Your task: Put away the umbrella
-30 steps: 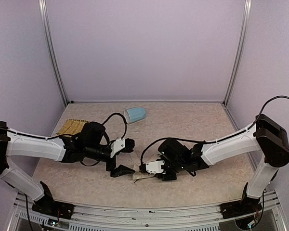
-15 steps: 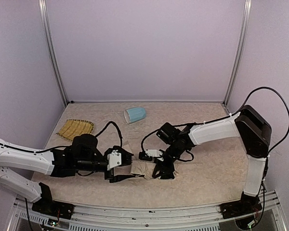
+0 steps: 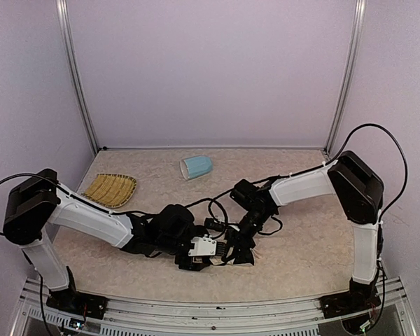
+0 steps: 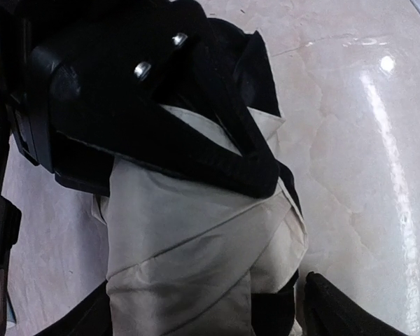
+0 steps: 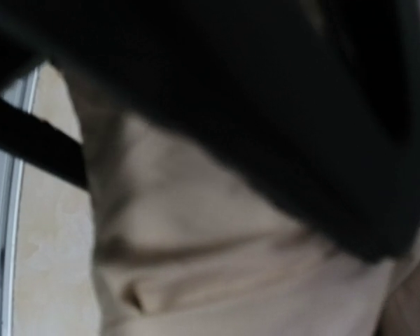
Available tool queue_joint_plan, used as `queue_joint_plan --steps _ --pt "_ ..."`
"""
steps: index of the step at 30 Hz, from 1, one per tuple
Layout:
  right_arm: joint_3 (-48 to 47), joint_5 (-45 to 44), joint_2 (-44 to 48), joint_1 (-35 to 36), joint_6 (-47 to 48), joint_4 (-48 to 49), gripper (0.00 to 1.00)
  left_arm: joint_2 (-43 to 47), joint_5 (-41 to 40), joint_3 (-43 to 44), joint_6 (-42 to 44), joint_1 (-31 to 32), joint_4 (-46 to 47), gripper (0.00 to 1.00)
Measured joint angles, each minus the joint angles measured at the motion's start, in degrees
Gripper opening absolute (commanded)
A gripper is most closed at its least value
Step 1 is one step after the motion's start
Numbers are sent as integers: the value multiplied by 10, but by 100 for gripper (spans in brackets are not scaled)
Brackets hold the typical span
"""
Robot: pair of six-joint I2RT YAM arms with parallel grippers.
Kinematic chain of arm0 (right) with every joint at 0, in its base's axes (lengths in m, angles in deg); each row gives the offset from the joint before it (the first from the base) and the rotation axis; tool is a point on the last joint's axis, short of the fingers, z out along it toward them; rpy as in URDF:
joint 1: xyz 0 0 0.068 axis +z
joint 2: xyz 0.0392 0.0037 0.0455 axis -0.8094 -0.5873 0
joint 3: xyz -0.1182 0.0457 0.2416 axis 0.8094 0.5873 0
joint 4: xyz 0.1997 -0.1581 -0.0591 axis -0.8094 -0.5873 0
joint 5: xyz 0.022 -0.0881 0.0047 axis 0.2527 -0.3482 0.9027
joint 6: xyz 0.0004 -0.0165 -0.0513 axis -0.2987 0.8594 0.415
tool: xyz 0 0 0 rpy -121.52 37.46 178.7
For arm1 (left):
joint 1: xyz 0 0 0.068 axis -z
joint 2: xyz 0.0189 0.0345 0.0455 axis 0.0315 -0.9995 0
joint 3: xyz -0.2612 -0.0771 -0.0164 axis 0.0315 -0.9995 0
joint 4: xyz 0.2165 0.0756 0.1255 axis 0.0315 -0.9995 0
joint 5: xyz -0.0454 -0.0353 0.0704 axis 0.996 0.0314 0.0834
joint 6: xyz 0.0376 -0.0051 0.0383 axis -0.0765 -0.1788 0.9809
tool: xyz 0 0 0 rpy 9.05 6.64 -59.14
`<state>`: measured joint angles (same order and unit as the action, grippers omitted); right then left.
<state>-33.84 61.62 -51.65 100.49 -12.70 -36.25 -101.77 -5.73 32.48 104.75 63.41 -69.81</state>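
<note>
Left wrist cam: the umbrella [image 4: 189,259] is a squishy cream bundle lying on the table [image 4: 364,140]. It looks light and slippery, so I'd grab around the whole rolled body, not the loose cloth. The left gripper [image 4: 206,318] straddles it, jaws wide. The right gripper [image 4: 161,105] pinches the fabric.

Right wrist cam: just blurry beige folds, jammed up close.

Top cam: compared with a second ago, the left arm [image 3: 91,215] has swung in to meet the right one.

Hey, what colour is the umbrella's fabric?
Cream-beige outside with a black lining; the umbrella shows best in the left wrist view.
</note>
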Motion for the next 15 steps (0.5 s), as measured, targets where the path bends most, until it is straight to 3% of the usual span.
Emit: queue_joint_plan --steps 2,5,12,15 --pt "0 4 0 -3 -4 1 35 -15 -1 14 0 0 -7 53" --pt "4 12 0 -12 -16 5 49 -26 3 30 -9 -2 -24 36" --pt "42 16 37 -24 -51 34 85 -43 38 71 -25 -12 -71 12" --pt "84 -16 78 -27 -67 73 89 -58 58 93 -29 -20 -87 8"
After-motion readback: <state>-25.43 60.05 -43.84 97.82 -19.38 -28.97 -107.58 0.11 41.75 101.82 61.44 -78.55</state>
